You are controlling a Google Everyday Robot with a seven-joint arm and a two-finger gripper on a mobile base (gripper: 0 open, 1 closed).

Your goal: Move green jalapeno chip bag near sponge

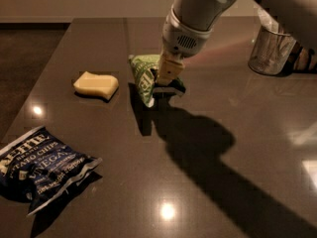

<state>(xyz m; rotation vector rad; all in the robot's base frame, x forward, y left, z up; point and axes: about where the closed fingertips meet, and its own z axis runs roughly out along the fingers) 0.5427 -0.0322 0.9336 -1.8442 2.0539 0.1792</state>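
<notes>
The green jalapeno chip bag (144,75) is pinched in my gripper (165,79) and held just above the dark table, its left end hanging down. The gripper comes in from the upper right, fingers shut on the bag's right part. The pale yellow sponge (96,85) lies on the table a short way left of the bag, with a small gap between them.
A dark blue chip bag (42,165) lies at the front left near the table's edge. A shiny metal cup (271,51) stands at the back right. The table's (208,182) left edge drops to a dark floor.
</notes>
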